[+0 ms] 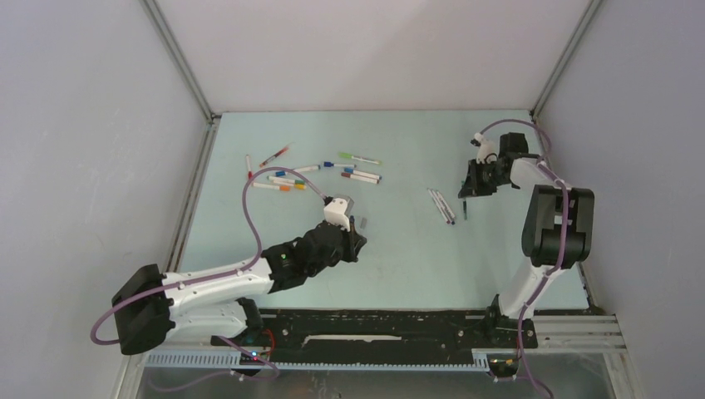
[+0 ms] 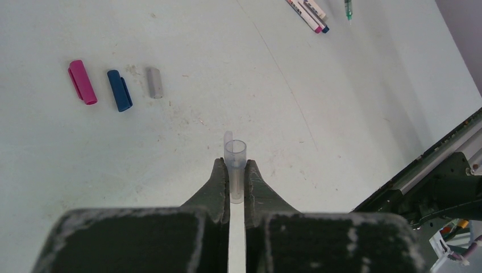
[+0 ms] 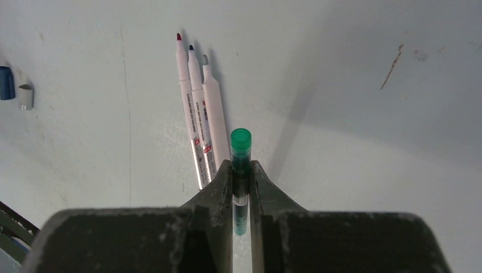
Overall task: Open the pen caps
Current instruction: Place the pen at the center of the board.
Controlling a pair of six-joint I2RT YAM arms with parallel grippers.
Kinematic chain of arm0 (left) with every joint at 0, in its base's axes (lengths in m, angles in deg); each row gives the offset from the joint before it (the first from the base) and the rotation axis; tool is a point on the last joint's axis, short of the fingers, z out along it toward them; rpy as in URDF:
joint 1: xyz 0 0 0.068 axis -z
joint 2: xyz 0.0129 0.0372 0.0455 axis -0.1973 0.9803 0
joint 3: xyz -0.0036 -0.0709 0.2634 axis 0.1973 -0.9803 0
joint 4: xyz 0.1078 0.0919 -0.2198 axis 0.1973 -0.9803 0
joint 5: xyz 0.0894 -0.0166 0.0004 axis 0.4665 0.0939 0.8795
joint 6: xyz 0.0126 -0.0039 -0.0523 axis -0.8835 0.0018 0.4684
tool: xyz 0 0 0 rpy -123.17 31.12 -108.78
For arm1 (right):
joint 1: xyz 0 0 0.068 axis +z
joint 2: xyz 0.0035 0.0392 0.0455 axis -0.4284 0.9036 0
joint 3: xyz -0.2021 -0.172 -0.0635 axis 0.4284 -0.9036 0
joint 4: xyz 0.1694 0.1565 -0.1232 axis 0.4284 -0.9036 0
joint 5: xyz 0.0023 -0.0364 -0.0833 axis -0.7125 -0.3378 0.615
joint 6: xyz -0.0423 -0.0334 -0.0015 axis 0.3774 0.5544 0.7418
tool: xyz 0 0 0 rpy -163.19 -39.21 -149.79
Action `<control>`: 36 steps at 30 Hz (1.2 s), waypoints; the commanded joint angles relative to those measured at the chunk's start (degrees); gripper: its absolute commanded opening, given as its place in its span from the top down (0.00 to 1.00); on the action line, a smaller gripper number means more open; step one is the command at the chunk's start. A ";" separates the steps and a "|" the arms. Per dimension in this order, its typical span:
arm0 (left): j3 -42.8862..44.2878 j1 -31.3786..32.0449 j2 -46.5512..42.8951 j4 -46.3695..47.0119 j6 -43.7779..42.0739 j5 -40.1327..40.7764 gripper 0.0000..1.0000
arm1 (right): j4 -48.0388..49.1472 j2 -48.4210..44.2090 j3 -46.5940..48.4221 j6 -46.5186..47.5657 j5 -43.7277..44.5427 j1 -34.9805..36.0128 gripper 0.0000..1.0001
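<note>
My left gripper (image 2: 233,165) is shut on a translucent pale pen cap (image 2: 235,154), held open end outward above the table. A pink cap (image 2: 82,82), a blue cap (image 2: 119,90) and a grey cap (image 2: 154,82) lie in a row to its left. My right gripper (image 3: 241,166) is shut on a green pen (image 3: 240,149) with no cap in view. Three uncapped white pens (image 3: 199,114) lie side by side just left of it. In the top view the left gripper (image 1: 353,243) is mid-table and the right gripper (image 1: 470,188) is at the right.
Several capped pens (image 1: 316,173) lie scattered at the far left of the table. The three uncapped pens (image 1: 441,206) lie between the two arms. The black front rail (image 2: 432,170) runs along the near edge. Enclosure walls stand on three sides.
</note>
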 commanded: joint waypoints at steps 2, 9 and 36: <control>-0.56 -0.22 -0.30 0.88 0.84 1.55 1.00 | -1.66 2.15 3.01 0.48 3.47 1.40 0.89; -0.45 -0.22 0.17 0.86 1.00 1.30 1.00 | -2.53 5.03 4.52 0.24 5.95 3.01 0.84; 5.91 -0.22 7.76 -1.37 1.34 -0.98 1.00 | -5.83 1.76 4.70 2.39 -3.81 0.79 0.65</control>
